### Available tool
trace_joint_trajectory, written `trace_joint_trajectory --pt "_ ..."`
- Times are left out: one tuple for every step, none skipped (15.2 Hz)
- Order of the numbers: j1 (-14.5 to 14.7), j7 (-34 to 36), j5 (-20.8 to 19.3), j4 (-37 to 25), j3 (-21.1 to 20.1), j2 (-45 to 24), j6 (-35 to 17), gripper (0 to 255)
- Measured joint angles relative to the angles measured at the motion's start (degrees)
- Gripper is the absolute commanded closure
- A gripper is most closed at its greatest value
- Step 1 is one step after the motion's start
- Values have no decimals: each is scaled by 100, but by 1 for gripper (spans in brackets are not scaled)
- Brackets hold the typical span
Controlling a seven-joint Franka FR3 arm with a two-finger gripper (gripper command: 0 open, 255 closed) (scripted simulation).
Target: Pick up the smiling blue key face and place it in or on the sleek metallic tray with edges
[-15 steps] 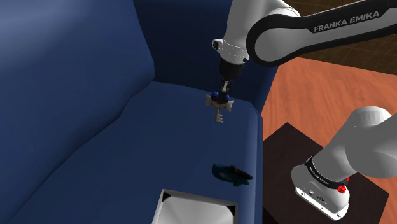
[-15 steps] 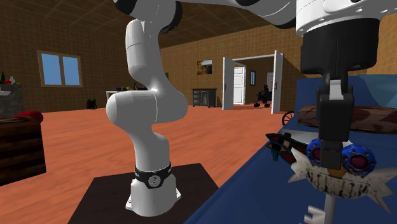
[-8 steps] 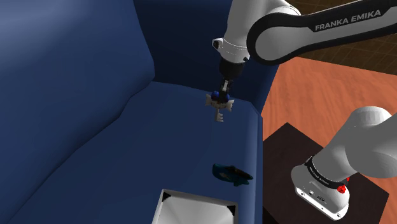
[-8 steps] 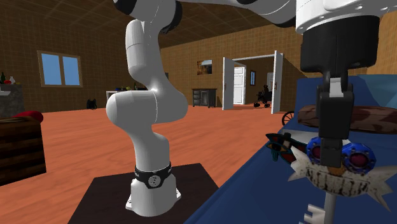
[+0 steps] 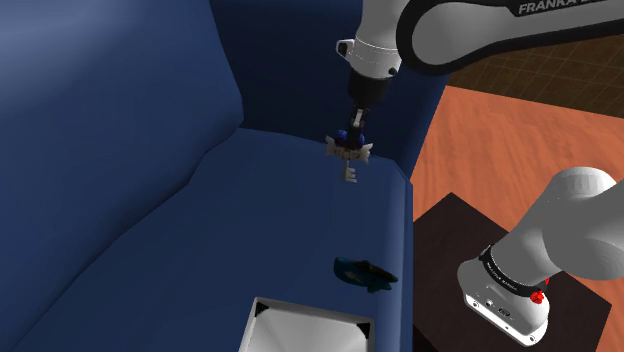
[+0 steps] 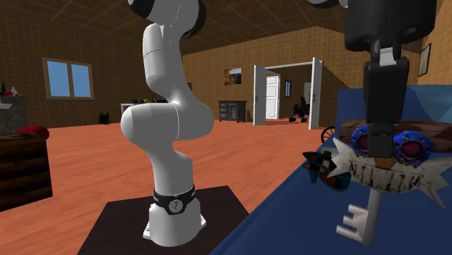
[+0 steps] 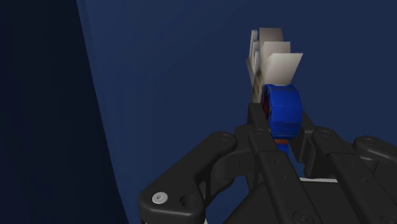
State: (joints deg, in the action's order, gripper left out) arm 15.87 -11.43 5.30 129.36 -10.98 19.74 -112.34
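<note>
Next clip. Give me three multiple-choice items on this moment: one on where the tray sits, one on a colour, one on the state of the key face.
1. In the shoulder view, where is the tray?
A. on the seat of the blue sofa, at the picture's bottom edge
B. on the floor by the stand
C. up on the backrest

2. What colour are the rims of the eyes on the key face?
A. green
B. blue
C. yellow

3. What state is the key face in?
A. lying flat on the seat
B. resting in the tray
C. clasped in the gripper, shaft hanging down

Answers:
1 A: the pale tray lies on the seat at the lower edge.
2 B: the second exterior view shows two blue-rimmed eyes.
3 C: the wrist view shows the gripper shut on its top, and the toothed shaft hangs below.
</note>
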Motion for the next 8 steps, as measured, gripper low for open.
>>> trace_joint_trajectory --pt "5 17 2 -65 -6 18 82 255" --pt "3 11 1 -106 2 40 145 255" --pt "-3 3 -4 -175 12 40 215 255" --pt "2 24 -3 -263 5 50 311 255" --pt "1 28 -6 -348 7 54 400 255" --pt "0 25 -7 -395 13 68 461 255" --pt "-2 26 -9 -461 18 76 536 255" --pt "-3 31 -12 -545 20 77 620 255"
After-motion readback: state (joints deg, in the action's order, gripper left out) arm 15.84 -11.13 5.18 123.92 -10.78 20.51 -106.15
